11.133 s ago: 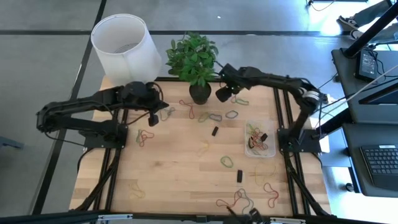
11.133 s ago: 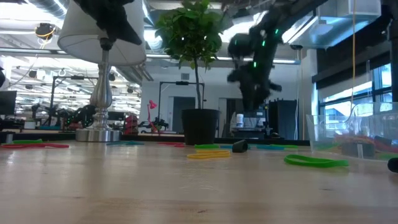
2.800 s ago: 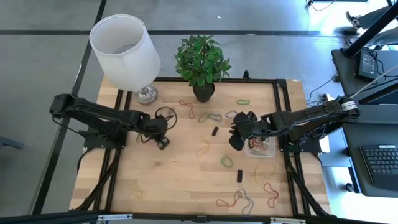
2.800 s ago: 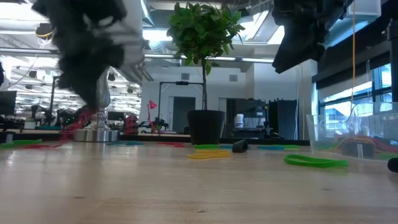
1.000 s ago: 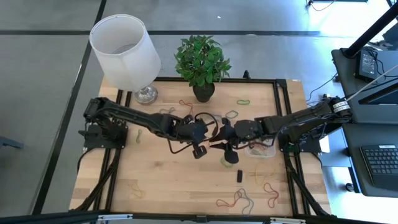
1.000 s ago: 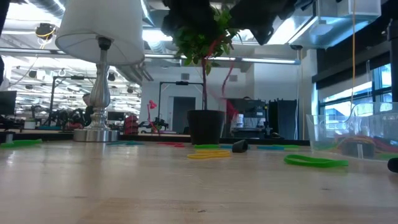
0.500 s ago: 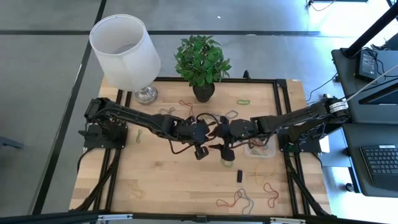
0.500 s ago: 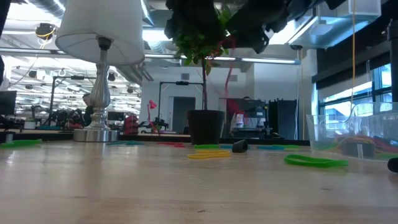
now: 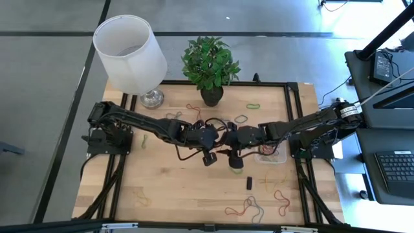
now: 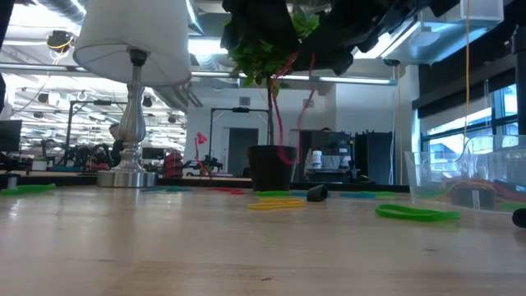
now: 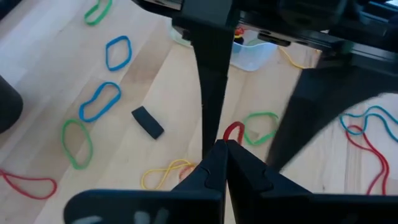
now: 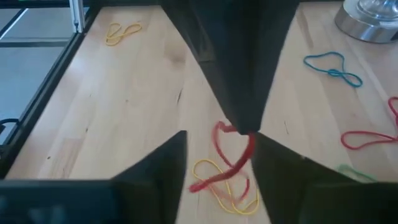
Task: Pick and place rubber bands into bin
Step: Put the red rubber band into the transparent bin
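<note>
High view, both tools meet mid-table, left tool [image 9: 223, 139] pinching red rubber band [image 12: 227, 158].

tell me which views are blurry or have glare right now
Right wrist view: the hanging red band is smeared by motion. Low view: window and ceiling lights glare, the arms overhead are dark silhouettes. High view: evenly lit, sharp. Left wrist view: the near fingers are out of focus.

Both arms meeting mid-table, left gripper [image 9: 223, 138] jaws closed, right gripper [image 9: 228, 139] jaws apart

An open-plan robotics lab (exposed ceiling ducts [image 10: 49, 37], keyboard [image 9: 394, 171] on an adjacent desk).
</note>
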{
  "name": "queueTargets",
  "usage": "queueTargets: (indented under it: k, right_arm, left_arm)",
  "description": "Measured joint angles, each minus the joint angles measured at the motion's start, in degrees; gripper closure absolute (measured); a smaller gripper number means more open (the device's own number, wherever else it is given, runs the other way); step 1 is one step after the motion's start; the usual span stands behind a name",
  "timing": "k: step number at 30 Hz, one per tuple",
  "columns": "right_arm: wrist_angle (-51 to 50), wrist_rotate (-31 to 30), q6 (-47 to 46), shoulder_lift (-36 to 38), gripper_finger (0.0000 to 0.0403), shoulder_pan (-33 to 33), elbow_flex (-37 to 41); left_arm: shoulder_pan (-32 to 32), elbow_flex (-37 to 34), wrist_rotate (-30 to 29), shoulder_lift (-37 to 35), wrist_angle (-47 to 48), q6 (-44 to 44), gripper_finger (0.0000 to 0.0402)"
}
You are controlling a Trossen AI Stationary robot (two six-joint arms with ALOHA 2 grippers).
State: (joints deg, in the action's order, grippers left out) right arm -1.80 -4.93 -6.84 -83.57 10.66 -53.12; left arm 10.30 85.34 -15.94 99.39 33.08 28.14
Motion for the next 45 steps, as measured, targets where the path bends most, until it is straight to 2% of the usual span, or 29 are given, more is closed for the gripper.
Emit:
queueTargets:
  k: [9,13,20,26,30,35,41,45]
  right_arm:
    - [-1.7,0.0,-0.3,0.0,0.039,0.0,0.0]
    - [-2.4,0.0,-0.3,0.0,0.0388,0.0,0.0]
    - [-3.0,0.0,-0.4,0.0,0.0398,0.0,0.0]
    - [-9.0,0.0,-2.1,3.0,0.0399,0.0,0.0]
    - [-14.9,-1.3,-6.1,8.9,0.0398,0.0,0.0]
    - [-28.4,-5.7,-13.9,19.2,0.0397,0.0,0.0]
    - [-46.3,-6.2,-26.9,32.1,0.0396,0.1,-0.1]
    - [-55.0,-6.2,-36.3,37.7,0.0396,0.1,-0.1]
  left_arm:
    - [-0.7,0.0,0.0,0.0,0.0,0.0,0.0399]
    - [-0.7,0.0,1.0,0.0,0.0,0.0,0.0383]
    - [-0.7,0.0,1.1,0.0,0.0,0.0,0.0318]
    - [-0.7,0.0,1.1,-0.9,0.2,0.1,0.0281]
    - [-0.7,0.0,0.8,-1.9,0.8,0.2,0.0277]
    - [-0.5,0.1,0.6,-3.2,1.1,0.6,0.0285]
    - [0.6,0.1,0.5,-3.6,1.3,1.0,0.0297]
    - [0.6,0.1,0.4,-3.6,1.4,0.1,0.0302]
